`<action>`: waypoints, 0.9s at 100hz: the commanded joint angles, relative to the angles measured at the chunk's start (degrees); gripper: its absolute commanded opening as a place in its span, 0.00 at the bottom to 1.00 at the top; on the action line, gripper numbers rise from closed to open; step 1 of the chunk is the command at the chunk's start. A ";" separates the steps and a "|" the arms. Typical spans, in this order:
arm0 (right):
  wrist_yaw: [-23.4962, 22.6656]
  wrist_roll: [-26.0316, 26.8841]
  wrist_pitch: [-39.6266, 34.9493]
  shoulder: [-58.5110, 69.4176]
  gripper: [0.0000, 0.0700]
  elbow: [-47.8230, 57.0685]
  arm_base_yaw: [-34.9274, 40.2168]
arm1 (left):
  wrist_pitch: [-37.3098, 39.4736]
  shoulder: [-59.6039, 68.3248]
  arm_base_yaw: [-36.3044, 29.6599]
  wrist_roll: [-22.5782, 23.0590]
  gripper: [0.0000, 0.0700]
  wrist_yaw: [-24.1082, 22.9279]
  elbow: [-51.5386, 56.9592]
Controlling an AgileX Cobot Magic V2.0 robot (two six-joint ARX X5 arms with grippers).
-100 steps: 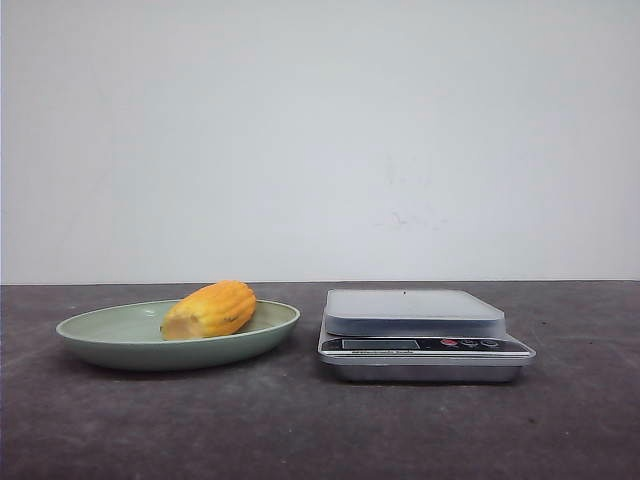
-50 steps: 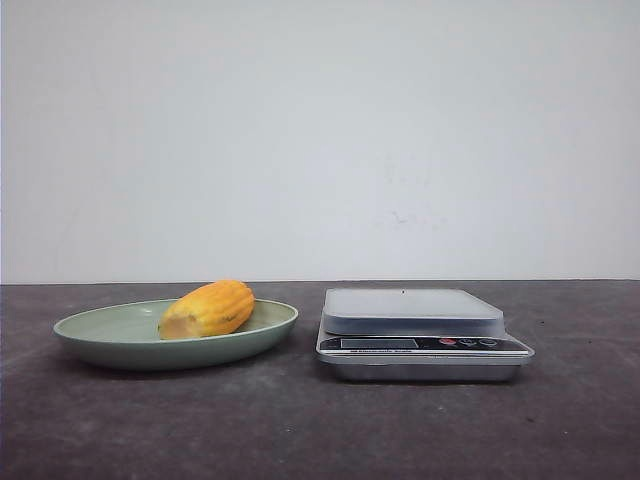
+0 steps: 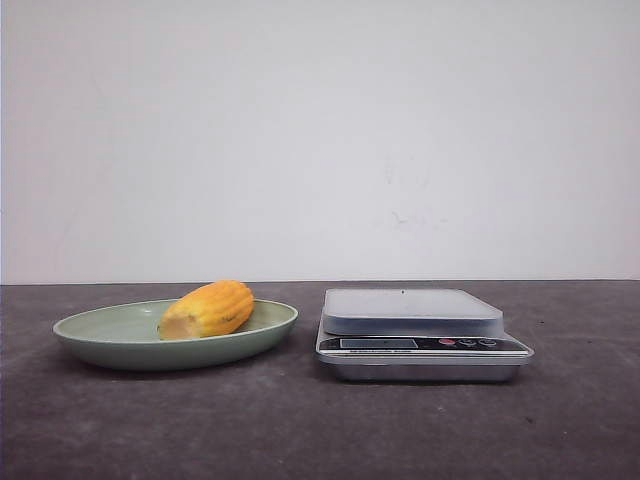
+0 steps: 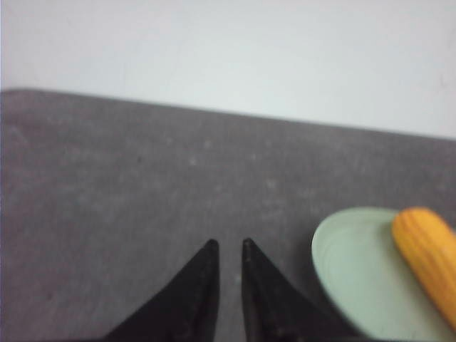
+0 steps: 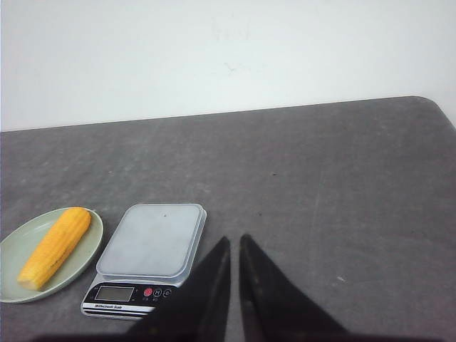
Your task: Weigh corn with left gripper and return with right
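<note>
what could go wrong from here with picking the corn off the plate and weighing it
The corn is a rounded cob lying loose in a shallow green plate, so it may roll or push the plate when pinched. The left gripper has its fingertips nearly together and off to the side of the plate; it must open first. The scale has a flat, rimless platform, so the cob could roll off.

Front view: low, near table (image 3: 300,430) level, facing wall. Left wrist view: close behind left gripper (image 4: 225,246), plate (image 4: 349,278) beside it. Right wrist view: higher, behind right gripper (image 5: 234,241). All share plate.
</note>
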 commanded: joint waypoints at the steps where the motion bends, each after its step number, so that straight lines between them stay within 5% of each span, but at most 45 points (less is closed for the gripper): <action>1: 0.04 0.55 0.72 0.04 0.02 0.72 0.20 | -2.25 -0.07 -0.04 1.11 0.02 0.13 -1.05; 71: 0.02 0.52 0.74 0.04 0.02 0.72 0.20 | -3.10 0.00 -0.04 1.11 0.02 0.13 -0.92; 90: 2.97 -9.09 8.85 -1.20 0.02 -2.23 -4.42 | -3.10 0.00 -0.04 1.11 0.02 0.11 -0.92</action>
